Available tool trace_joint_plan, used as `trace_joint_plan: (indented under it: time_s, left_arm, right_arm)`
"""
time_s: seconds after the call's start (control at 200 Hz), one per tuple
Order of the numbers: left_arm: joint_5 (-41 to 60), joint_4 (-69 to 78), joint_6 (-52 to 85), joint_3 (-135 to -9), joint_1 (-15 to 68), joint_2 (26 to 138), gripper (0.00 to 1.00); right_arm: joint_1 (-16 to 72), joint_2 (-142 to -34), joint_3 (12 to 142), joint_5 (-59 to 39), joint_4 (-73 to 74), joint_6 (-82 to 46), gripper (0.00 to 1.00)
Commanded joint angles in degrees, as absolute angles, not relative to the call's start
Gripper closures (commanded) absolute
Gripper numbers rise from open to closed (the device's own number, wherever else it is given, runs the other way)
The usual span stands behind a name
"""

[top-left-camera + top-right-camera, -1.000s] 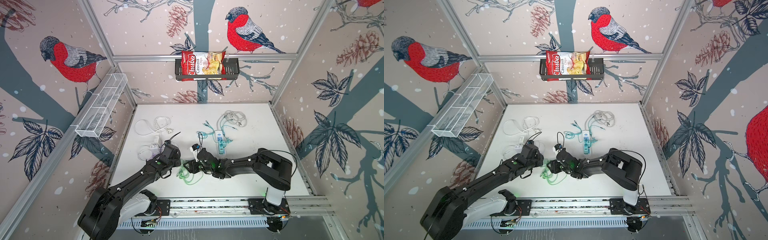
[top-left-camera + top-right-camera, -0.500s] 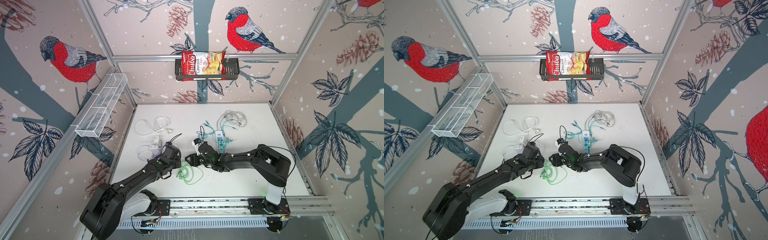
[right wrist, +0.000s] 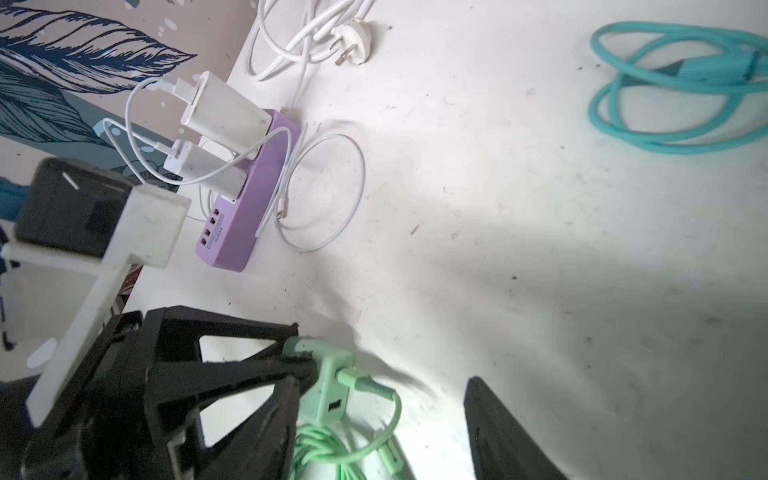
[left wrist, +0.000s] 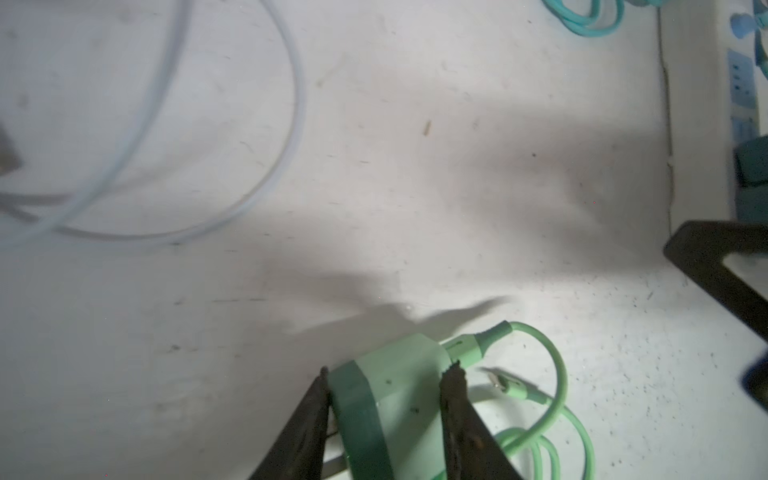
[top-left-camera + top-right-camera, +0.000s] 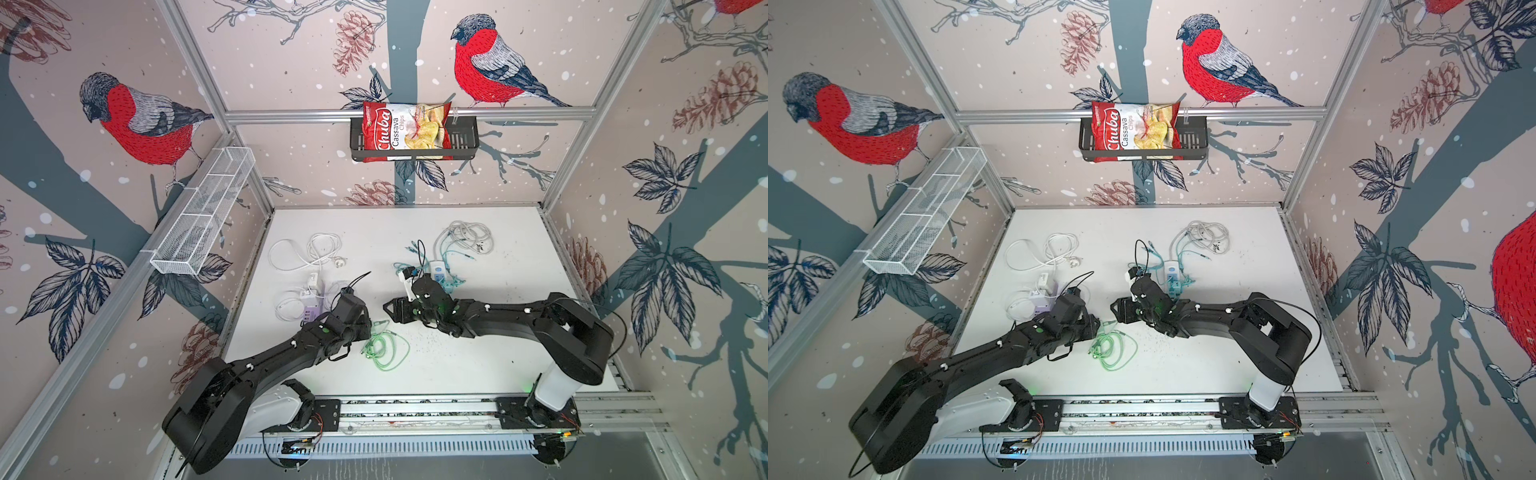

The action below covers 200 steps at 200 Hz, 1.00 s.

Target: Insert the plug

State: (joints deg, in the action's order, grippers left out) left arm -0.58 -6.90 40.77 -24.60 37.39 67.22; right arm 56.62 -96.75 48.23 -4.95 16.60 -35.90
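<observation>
My left gripper (image 4: 390, 372) is shut on a pale green charger block (image 4: 399, 399), its jaws pressed against both sides just above the white table. A green USB plug (image 4: 469, 347) sits in one port of the block (image 3: 328, 386); the port beside it is empty. The plug's green cable (image 5: 384, 349) lies coiled on the table in both top views. My right gripper (image 3: 382, 424) stands open facing the block, its fingers wide apart and gripping nothing. In both top views the two grippers (image 5: 365, 322) (image 5: 388, 309) face each other tip to tip with a small gap between them.
A purple power strip (image 3: 249, 195) with white chargers (image 3: 224, 112) and white cables (image 5: 307, 253) lies at the left. A white-blue strip (image 5: 436, 268), teal cable (image 3: 665, 95) and grey cable bundle (image 5: 465, 237) lie behind the right arm. Baskets (image 5: 203, 212) (image 5: 465, 141) hang on the walls.
My right gripper has opened wider and drawn back a little from the green block. The left gripper keeps its hold on the block and has moved a little sideways and down.
</observation>
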Motion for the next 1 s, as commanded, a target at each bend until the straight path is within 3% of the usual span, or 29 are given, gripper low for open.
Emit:
trace_joint_plan:
  time_s: [0.0,0.425,0.996]
  left_arm:
    - [0.98,-8.16,43.49,-25.59,40.42,68.71,0.58]
    - [0.55,-12.73,38.61,-24.78,43.24,64.55,0.42]
    - [2.23,-11.01,37.98,-25.13,48.78,67.76,0.46]
  right_arm:
    - [56.69,-95.57,47.41,-4.79,14.95,-35.07,0.35]
    - [55.63,-90.29,44.70,-4.23,12.15,-33.14,0.30]
    - [55.01,-88.07,43.73,-3.51,11.16,-33.22,0.28]
